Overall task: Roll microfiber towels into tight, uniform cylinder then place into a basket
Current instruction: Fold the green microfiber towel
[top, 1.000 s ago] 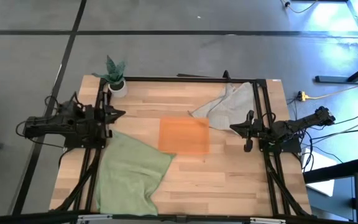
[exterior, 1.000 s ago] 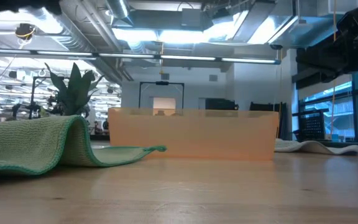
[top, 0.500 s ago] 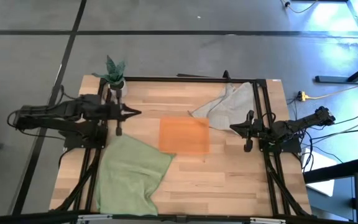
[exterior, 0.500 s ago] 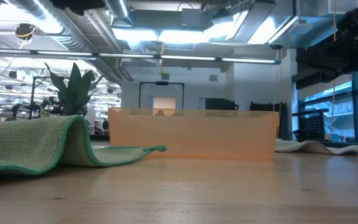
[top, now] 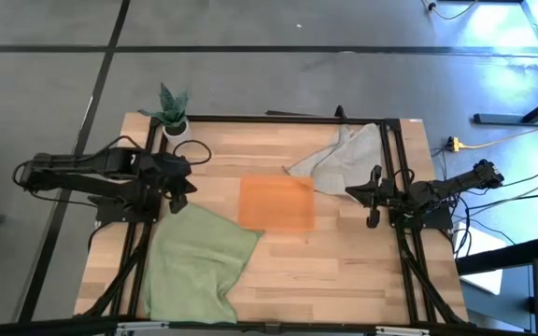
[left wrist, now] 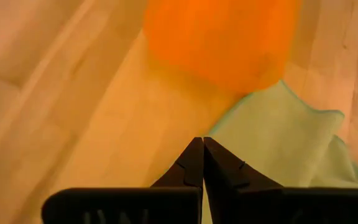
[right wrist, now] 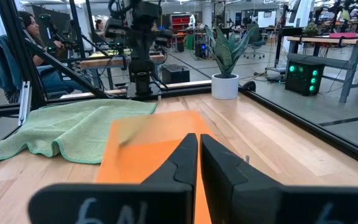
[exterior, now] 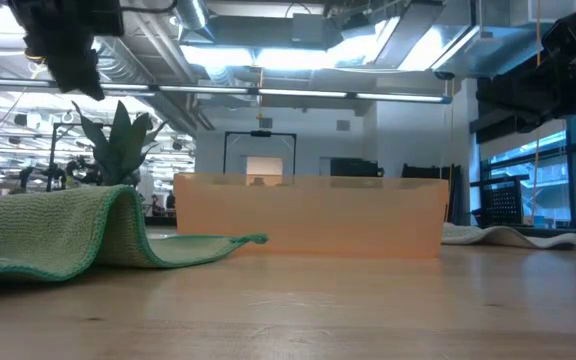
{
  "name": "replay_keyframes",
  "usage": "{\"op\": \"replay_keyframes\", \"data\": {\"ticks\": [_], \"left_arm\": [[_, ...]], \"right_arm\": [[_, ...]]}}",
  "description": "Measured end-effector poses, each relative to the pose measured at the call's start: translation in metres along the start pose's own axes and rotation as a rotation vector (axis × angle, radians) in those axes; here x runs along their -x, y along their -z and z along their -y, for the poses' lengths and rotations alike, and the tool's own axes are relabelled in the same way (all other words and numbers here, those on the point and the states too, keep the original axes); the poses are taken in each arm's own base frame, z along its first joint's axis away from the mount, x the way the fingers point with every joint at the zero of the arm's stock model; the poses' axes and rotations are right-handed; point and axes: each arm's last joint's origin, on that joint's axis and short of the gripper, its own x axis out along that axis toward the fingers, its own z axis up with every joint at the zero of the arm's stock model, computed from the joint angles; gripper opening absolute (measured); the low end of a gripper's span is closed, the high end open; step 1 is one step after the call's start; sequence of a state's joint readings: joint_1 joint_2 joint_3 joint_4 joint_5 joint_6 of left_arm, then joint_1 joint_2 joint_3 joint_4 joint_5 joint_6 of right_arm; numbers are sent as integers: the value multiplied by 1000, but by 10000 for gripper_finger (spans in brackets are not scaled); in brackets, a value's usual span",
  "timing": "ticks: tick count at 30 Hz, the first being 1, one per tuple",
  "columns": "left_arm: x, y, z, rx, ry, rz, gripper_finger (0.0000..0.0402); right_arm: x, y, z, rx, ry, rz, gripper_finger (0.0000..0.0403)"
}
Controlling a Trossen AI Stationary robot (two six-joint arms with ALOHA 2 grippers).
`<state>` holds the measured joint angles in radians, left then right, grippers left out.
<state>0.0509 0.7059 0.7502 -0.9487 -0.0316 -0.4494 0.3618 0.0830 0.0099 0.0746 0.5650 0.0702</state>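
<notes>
From above, the orange basket (top: 277, 203) sits at the centre of the wooden table (top: 344, 271), lying flat with nothing in it. A green microfiber towel (top: 194, 263) is spread loosely at about 7 o'clock from the basket, one corner reaching the basket's near left corner. A grey towel (top: 338, 154) lies crumpled at about 2 o'clock from it. The left gripper (top: 187, 177) hangs over bare wood at 9 o'clock of the basket, just above the green towel's far edge. The right gripper (top: 354, 192) waits at 3 o'clock of the basket, close to the grey towel. A small potted plant (top: 172, 112) stands at the table's far left corner.

In the low view the basket (exterior: 308, 215) stands on the tabletop, the green towel (exterior: 68, 235) humped beside it, the grey towel (exterior: 513, 238) flat on the other side, the plant (exterior: 118, 140) behind.

The left wrist view shows its fingers (left wrist: 191, 165) pressed together, holding nothing, over wood between the basket (left wrist: 219, 40) and green towel (left wrist: 278, 146).

The right wrist view shows its fingers (right wrist: 186, 162) closed and empty, facing the basket (right wrist: 148, 146), with the green towel (right wrist: 67, 130), plant (right wrist: 225, 59), left arm (right wrist: 138, 43) and a seated person (right wrist: 39, 40) beyond
</notes>
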Motion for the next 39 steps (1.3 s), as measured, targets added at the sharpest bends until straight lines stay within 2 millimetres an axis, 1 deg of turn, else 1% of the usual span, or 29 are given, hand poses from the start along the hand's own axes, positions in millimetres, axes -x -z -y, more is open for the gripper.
{"op": "replay_keyframes", "data": {"ticks": [5, 12, 15, 18, 21, 24, 28, 32, 39], "left_arm": [[0, 0, 0, 22, -2, -3, 0], [0, 0, 0, 125, -1, -2, 0], [0, 0, 0, 193, 18, -13, 0], [0, 1, 1, 200, 36, -24, 0], [0, 1, 1, 215, 38, -26, 0], [0, 0, 1, 171, 18, -14, 0], [0, 0, 0, 159, -7, 2, 0], [-1, 0, 0, 125, -10, -4, 0], [-3, 6, -3, 180, -52, -83, 0]], "right_arm": [[0, 0, 0, -2, 0, 3, 22], [0, 0, 0, -3, 0, 3, 22], [0, 0, 0, -63, -15, 2, 22], [0, -1, -1, -82, -18, 9, 22], [0, -2, -1, -32, -38, 18, 22], [0, -5, -4, 38, -129, 47, 20], [1, -12, -7, 103, -225, 118, 6], [3, -20, -7, 93, -224, 143, 6], [3, -20, -7, 110, -222, 145, 4]]}}
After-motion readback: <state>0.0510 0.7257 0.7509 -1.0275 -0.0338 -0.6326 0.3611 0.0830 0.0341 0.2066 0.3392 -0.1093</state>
